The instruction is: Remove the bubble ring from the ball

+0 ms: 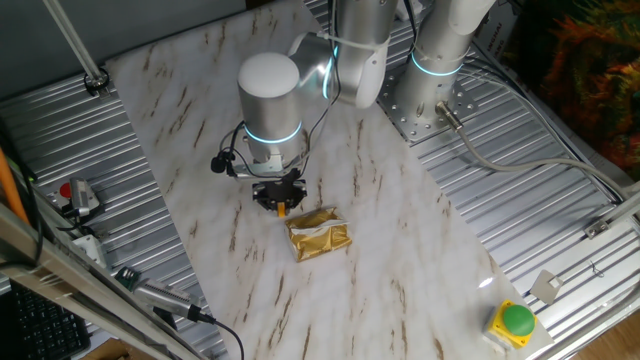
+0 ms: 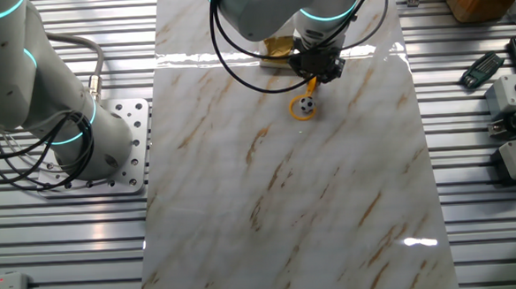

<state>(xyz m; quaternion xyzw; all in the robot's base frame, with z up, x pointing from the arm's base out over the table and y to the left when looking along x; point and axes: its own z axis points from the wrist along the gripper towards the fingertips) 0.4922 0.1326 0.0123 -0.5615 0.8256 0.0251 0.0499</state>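
Orange-yellow plastic bubble ring (image 2: 304, 107) still encircles the tiny black-patched white ball (image 2: 305, 107) mid-desk, its handle apparently gripped by black fingers (image 2: 313, 77), lift pending.

Arm seen from above, wrist pointed down over the mid part of the marble board (image 1: 200, 110). Gripper (image 1: 279, 203) is low at the board surface; jaws are closed, visible below the wrist. A bit of orange, prob. the bubble ring (image 1: 283, 209), is seen at the fingertips. Ball not visible from here. Gold foil packet (image 1: 319, 234) lies crumpled just beside the gripper, twd the near edge. Green button on yellow base (image 1: 516, 322) is parked on the board, near-right corner.
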